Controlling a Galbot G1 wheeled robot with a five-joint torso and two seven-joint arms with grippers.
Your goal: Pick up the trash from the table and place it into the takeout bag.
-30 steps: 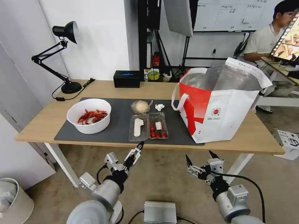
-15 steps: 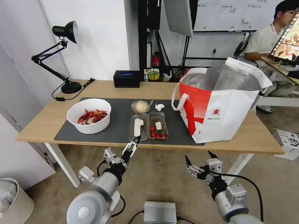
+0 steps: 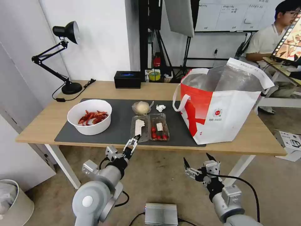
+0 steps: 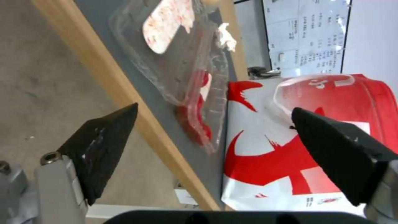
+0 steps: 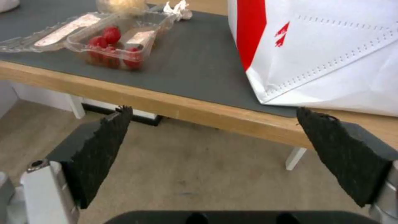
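trash: 4 items (on mat (image 3: pixel 122 125)) | takeout bag (image 3: pixel 229 116): 1 | left gripper (image 3: pixel 133 142), right gripper (image 3: pixel 197 159): jaws spread, empty

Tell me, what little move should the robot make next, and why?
Probably lift the left gripper a bit further forward over the table edge toward the clamshell box. Its fingers are open and sit just above that edge, nearest the box; the right gripper hangs lower, open, holding nothing.
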